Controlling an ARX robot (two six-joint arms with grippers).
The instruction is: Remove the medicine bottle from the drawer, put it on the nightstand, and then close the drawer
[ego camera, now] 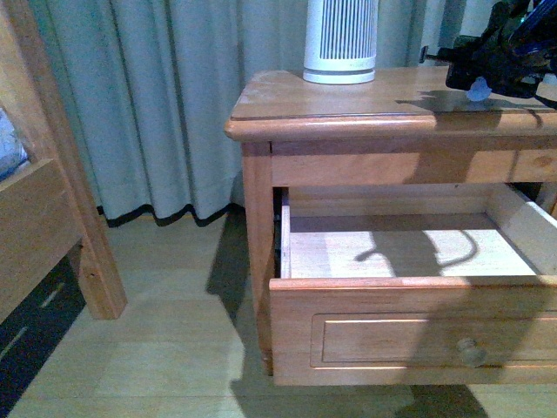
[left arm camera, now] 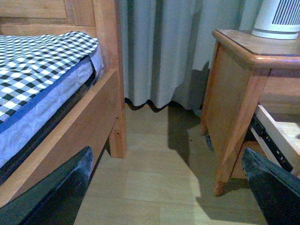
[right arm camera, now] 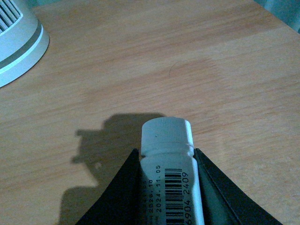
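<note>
While pinching medicine bottle (right arm camera: 166, 136) snugly in right tool (right arm camera: 167, 157) over worktop (right arm camera: 140, 61), risks rolling off at six o'clock if released tilted.

in the right wrist view the medicine bottle (right arm camera: 167, 140) is cut off by the picture's edge partway down its label. in the front view the right claw (ego camera: 480, 83) covers most of it and is cut by the right edge, like the drawer (ego camera: 409, 322). the ribbed device (ego camera: 340, 39) loses its top.
</note>
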